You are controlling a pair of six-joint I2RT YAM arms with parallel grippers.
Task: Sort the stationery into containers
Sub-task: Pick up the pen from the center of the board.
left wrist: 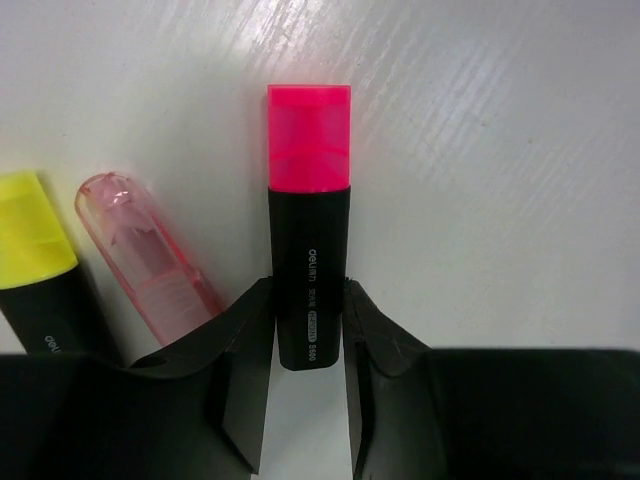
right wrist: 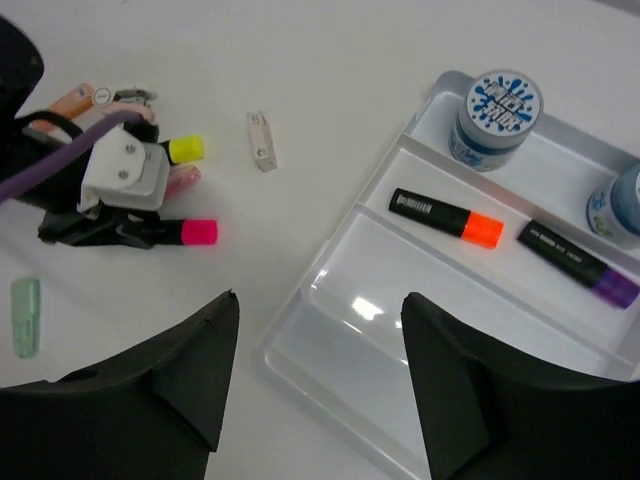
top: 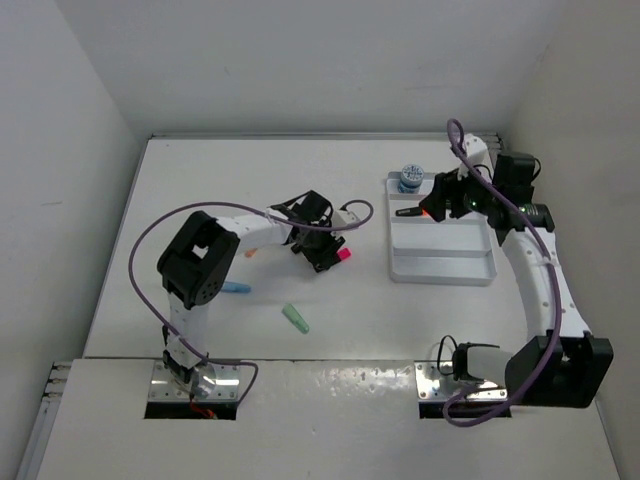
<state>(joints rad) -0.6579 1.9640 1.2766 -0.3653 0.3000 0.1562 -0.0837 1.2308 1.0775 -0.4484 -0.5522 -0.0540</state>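
Pink marker (left wrist: 309,230): bare surface (left wrist: 500,150) at frame right, pink stub (left wrist: 150,250) close on the left.
Look: we see a black barrel and pink cap.
Left claw (left wrist: 307,300): clamps its barrel.
Right claw (right wrist: 320,340): spread, empty.

We saw the pink-capped marker (left wrist: 309,230) lying flat on the counter (top: 350,330), pinched in the left claw (left wrist: 308,290), with a yellow-capped marker (left wrist: 35,260) and a clear pink stub (left wrist: 150,260) beside it. The white divided tray (right wrist: 340,340) held an orange-ended marker (right wrist: 445,217) and a purple-ended marker (right wrist: 578,262) in one row, and two blue-white pots (right wrist: 497,118) in the end row. A green stub (right wrist: 25,316) and a beige block (right wrist: 261,140) lay loose.
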